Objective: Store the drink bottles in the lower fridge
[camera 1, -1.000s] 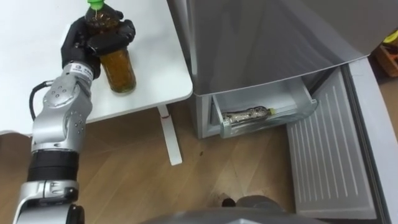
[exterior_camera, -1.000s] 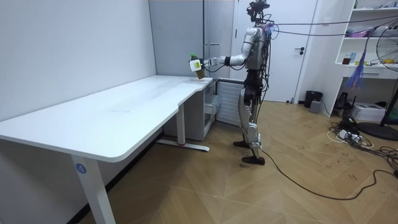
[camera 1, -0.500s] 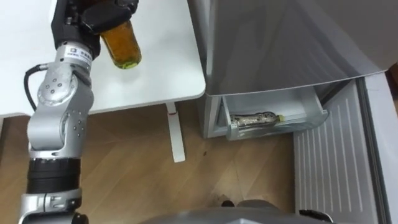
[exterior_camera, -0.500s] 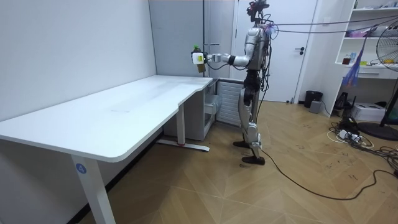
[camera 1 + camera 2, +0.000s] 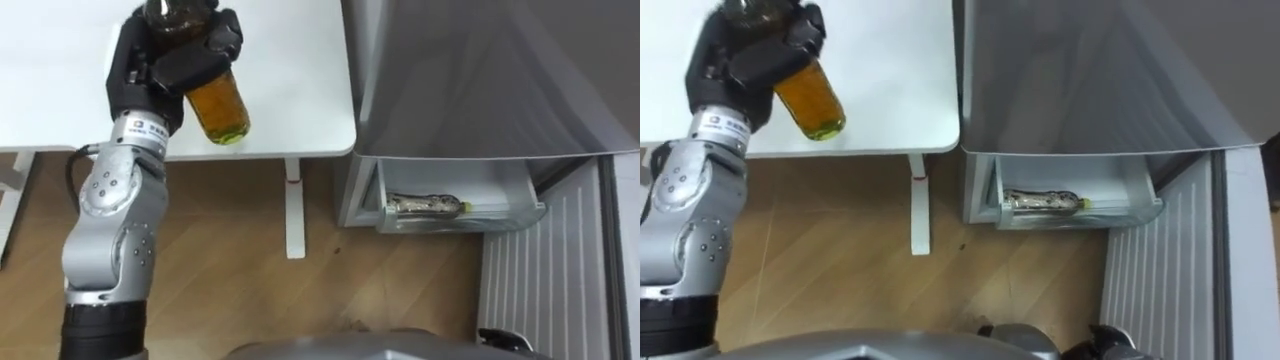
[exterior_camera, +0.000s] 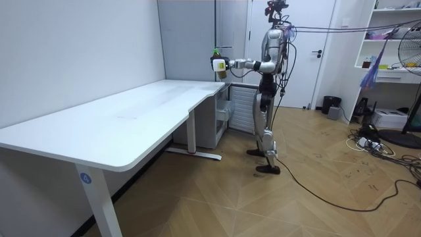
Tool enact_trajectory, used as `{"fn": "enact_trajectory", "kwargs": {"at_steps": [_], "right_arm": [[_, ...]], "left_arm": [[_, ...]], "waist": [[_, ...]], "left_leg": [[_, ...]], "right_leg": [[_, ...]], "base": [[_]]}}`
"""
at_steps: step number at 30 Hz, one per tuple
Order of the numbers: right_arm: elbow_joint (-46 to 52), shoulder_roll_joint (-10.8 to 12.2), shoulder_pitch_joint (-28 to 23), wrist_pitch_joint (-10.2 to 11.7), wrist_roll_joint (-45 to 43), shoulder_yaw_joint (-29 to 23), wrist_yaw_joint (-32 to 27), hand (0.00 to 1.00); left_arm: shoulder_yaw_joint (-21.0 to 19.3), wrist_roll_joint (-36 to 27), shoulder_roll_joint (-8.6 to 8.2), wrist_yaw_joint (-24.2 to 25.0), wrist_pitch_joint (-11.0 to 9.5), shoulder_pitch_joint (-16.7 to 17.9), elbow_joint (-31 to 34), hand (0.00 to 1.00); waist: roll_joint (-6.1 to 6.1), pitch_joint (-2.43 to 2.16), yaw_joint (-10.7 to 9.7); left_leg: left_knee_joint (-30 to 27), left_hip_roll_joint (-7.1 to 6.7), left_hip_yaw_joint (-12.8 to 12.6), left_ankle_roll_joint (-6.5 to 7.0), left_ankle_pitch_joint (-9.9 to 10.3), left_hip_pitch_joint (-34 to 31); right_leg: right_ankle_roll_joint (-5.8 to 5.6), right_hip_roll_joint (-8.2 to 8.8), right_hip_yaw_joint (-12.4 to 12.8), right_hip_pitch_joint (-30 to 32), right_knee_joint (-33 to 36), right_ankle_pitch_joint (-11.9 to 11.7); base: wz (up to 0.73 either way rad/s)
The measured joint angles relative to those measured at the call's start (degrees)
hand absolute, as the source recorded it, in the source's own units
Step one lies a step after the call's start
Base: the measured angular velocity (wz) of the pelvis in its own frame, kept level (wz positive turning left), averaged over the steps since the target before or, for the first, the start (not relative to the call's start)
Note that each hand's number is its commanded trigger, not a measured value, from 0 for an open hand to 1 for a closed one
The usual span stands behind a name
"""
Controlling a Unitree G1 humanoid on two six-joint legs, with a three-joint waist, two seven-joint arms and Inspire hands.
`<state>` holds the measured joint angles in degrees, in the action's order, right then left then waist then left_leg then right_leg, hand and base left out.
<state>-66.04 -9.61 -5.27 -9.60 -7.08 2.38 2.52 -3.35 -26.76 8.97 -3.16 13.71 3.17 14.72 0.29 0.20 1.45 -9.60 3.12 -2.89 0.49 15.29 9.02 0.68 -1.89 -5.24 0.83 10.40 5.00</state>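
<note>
My left hand [image 5: 170, 60] is shut on an amber drink bottle [image 5: 218, 108] and holds it tilted in the air above the white table's [image 5: 290, 80] right end. The room view shows the bottle [image 6: 218, 66] raised at chest height in front of the grey fridge [image 6: 197, 33]. The fridge's lower drawer [image 5: 460, 210] stands pulled out to the right of the table. A second drink bottle [image 5: 425, 204] lies on its side inside the drawer.
The lower fridge door [image 5: 545, 280] is swung open at the right, its ribbed inner side up. The table's leg [image 5: 293, 215] stands on the wooden floor between the table and the fridge. The fridge's grey body [image 5: 480, 70] rises above the drawer.
My left hand has lifted the bottle off the table and carried it towards the fridge. The eye view has shifted, with the drawer now further to the right.
</note>
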Motion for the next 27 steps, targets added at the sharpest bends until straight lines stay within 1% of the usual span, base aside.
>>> {"fn": "enact_trajectory", "kwargs": {"at_steps": [2,5,7,9,10,12,16,19,21,23,27], "right_arm": [[-0.01,-0.15,0.00,0.00,0.07,0.91,-0.03,0.00],[0.00,-0.27,0.07,0.00,0.07,1.04,-0.06,0.00],[0.00,-0.29,0.18,0.00,0.07,1.27,-0.07,0.00],[0.41,-0.31,0.32,0.02,0.33,1.56,-0.02,0.00],[1.49,-0.40,0.35,0.02,0.37,2.56,-0.03,0.00],[1.88,-0.53,1.13,0.07,0.33,3.56,-0.01,0.00],[2.95,-0.66,2.69,0.20,-0.77,4.51,-0.17,0.00],[4.87,-0.61,3.83,0.31,-2.05,5.04,-0.45,0.00],[6.81,0.08,4.86,1.50,-0.86,5.46,-0.44,0.00],[9.24,1.23,6.11,3.66,1.01,7.67,-0.19,0.00],[14.91,2.33,6.21,3.90,2.13,10.79,1.52,0.00]], "left_arm": [[1.57,-2.65,-0.57,0.79,0.00,0.58,0.00,1.00],[3.80,-2.90,-1.22,2.33,0.00,1.03,-0.11,1.00],[4.74,-2.91,-1.59,3.51,0.00,1.38,-0.11,1.00],[5.77,-2.90,-1.66,3.94,0.00,1.54,-0.11,1.00],[6.30,-2.90,-1.64,4.12,0.00,1.54,-0.14,1.00],[7.18,-2.89,-1.55,4.34,0.00,1.55,-0.18,1.00],[9.08,-2.50,-1.48,6.38,-0.01,1.62,-0.43,1.00],[9.32,-3.11,-1.55,7.51,-0.04,2.50,-1.13,1.00],[9.41,-3.14,-1.45,7.77,-0.04,3.27,-1.75,1.00],[10.82,-3.20,-1.26,7.87,-0.04,3.48,-3.08,1.00],[12.75,-2.94,-1.03,8.36,-0.04,4.51,-3.21,1.00]], "waist": [[-0.13,0.04,0.42],[-0.22,0.06,0.56],[-0.35,0.07,0.63],[-0.57,0.14,0.68],[-0.73,0.25,0.65],[-0.91,0.26,0.57],[-0.98,0.28,0.78],[-0.99,0.28,0.78],[-0.99,0.28,0.63],[-1.03,0.25,0.61],[-1.19,0.26,0.64]], "left_leg": [[-0.23,-0.10,0.88,-0.05,-0.03,-0.55],[-0.26,-0.40,1.73,-0.10,-0.35,-1.12],[-0.31,-0.44,1.74,-0.10,-0.36,-1.31],[-0.51,-0.45,1.77,-0.10,-0.36,-1.49],[-0.68,-0.45,1.82,-0.10,-0.36,-1.58],[-0.79,-0.44,1.78,-0.10,-0.36,-1.67],[-0.78,-0.47,1.39,-0.10,-0.36,-1.87],[-0.78,-0.48,1.46,-0.10,-0.36,-1.73],[-0.87,-0.46,1.59,-0.10,-0.36,-1.68],[-0.91,-0.46,1.94,-0.10,-0.36,-1.89],[-1.03,-0.58,1.79,-0.10,-0.36,-2.09]], "right_leg": [[-0.04,0.26,-0.76,-0.01,-0.12,0.08],[-0.18,0.87,-2.13,-0.05,-0.10,0.37],[-0.23,1.01,-2.34,0.15,0.21,0.66],[-0.20,1.07,-2.59,0.20,0.26,0.72],[-0.18,1.10,-2.68,0.17,0.25,0.73],[-0.16,1.11,-2.76,0.15,0.23,0.74],[-0.22,1.16,-2.82,0.31,0.14,0.78],[-0.22,1.17,-2.92,0.21,0.20,0.79],[-0.20,1.20,-3.22,0.16,0.23,0.80],[-0.18,1.31,-3.73,0.16,0.24,0.82],[-0.24,1.68,-4.56,0.21,0.27,0.86]], "base": [[0.20],[0.27],[0.11],[0.04],[0.00],[0.00],[0.01],[-0.01],[0.00],[0.10],[0.14]]}}
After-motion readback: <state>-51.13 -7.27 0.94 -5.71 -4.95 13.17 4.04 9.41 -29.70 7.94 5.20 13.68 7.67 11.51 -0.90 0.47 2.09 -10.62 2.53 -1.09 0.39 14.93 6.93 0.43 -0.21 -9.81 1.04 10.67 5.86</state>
